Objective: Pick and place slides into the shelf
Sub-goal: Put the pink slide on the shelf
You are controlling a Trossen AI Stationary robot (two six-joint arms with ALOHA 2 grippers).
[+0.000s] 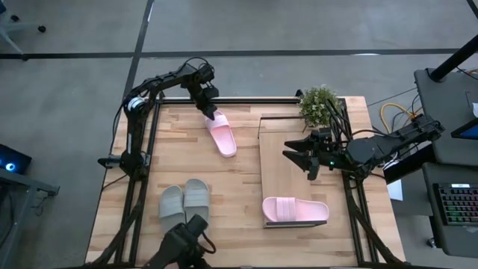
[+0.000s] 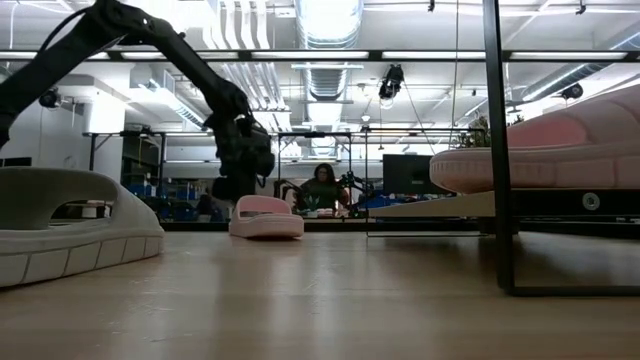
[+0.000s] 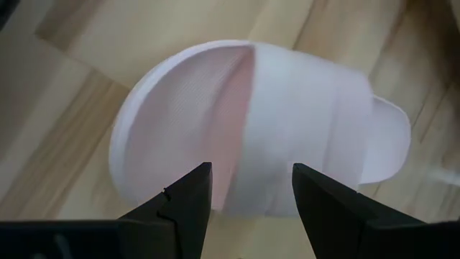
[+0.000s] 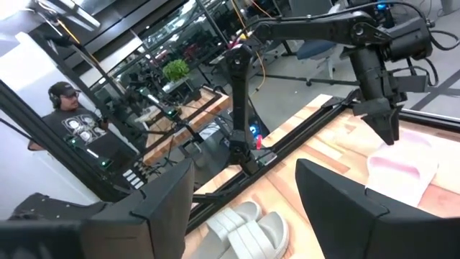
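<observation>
While left gripper (image 1: 210, 113) hangs wide over pink slide (image 1: 222, 136), upper centre | straddle strap squarely | right gripper (image 1: 299, 153) open, waiting above shelf (image 1: 287, 187).

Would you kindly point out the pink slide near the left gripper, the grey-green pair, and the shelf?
pink slide (image 1: 222, 137): high view, on its strap.
grey-green pair (image 1: 184, 203): high view, between the two straps.
shelf (image 1: 282, 175): high view, bare board.

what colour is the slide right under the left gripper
Pale pink. The slide fills the left wrist view, just beyond the open left gripper, so it shows best there.
</observation>
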